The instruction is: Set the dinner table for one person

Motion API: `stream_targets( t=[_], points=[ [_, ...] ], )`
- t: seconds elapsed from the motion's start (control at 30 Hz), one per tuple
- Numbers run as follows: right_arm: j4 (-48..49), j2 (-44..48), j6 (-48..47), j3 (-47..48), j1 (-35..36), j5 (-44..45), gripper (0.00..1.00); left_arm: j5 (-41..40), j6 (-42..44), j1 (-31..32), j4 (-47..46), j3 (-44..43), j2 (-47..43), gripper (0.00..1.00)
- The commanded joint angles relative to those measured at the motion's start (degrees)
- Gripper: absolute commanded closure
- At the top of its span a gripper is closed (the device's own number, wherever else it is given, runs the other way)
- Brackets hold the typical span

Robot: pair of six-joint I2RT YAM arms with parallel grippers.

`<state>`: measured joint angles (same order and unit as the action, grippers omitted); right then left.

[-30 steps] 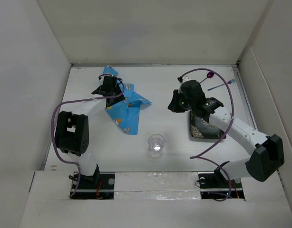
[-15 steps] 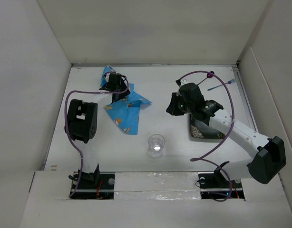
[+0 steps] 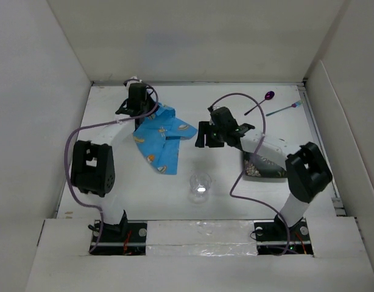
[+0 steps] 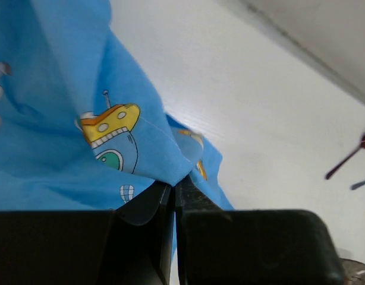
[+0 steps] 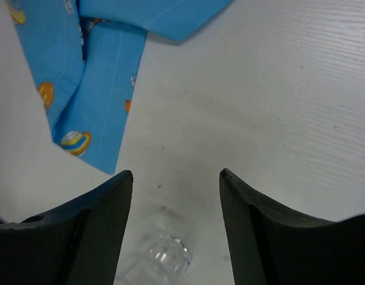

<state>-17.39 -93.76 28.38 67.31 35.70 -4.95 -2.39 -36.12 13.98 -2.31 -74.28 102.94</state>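
On the white dinner table [image 3: 150, 198] lies a crumpled blue cartoon-print cloth [image 3: 161, 139] at the back left. My left gripper [image 3: 138, 115] is at the cloth's far-left corner. In the left wrist view the left gripper [image 4: 175, 181] is shut on a raised fold of the cloth [image 4: 81, 89]. My right gripper [image 3: 202, 139] hovers open over the table's middle, just right of the cloth. In the right wrist view the right gripper [image 5: 175, 175] holds nothing; the cloth [image 5: 93, 59] lies beyond it and a clear glass [image 5: 159, 261] sits under it.
The clear glass [image 3: 200, 184] stands near the front centre. A dark patterned dish [image 3: 263, 165] sits at the right under the right arm. A purple spoon [image 3: 260, 102] and a blue-handled utensil [image 3: 283, 109] lie at the back right. White walls enclose the table.
The left gripper has shut on the cloth and shifted toward the back left, drawing the cloth along. The right gripper has opened and swung left, away from the dish, toward the middle.
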Motion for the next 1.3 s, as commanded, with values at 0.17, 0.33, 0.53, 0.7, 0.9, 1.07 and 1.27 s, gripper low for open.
stream_targets(
  t=[0.17, 0.33, 0.53, 0.7, 0.9, 1.07, 1.27],
  points=[
    [12.7, -16.1, 5.6, 11.0, 2.7, -4.1, 0.31, 7.6, -0.4, -7.9, 0.9, 6.2, -20.7, 1.0],
    [12.9, -21.1, 8.7, 14.8, 3.3, 1.4, 0.3, 10.0, 0.2, -13.4, 5.5, 9.0, -26.7, 1.0],
    [1.8, -29.5, 9.6, 25.8, 4.4, 14.6, 0.3, 4.5, 5.3, -18.2, 13.5, 13.0, -35.2, 1.0],
    [-3.1, -32.8, 11.9, 32.3, 4.4, 18.8, 0.3, -0.6, 7.9, -18.2, 16.9, 17.4, -40.3, 1.0],
    [-7.8, -41.1, 11.6, 43.2, 3.8, 17.3, 0.48, -0.1, 10.0, -18.2, 18.5, 20.8, -43.9, 1.0],
    [-2.6, -43.7, 11.0, 47.5, 2.2, 13.2, 0.79, 2.0, 11.2, -18.2, 17.8, 19.4, -43.9, 1.0],
    [7.4, -36.1, 8.4, 42.8, 1.6, 15.3, 1.0, 8.4, 11.1, -18.2, 15.9, 16.9, -42.1, 1.0]
  ],
)
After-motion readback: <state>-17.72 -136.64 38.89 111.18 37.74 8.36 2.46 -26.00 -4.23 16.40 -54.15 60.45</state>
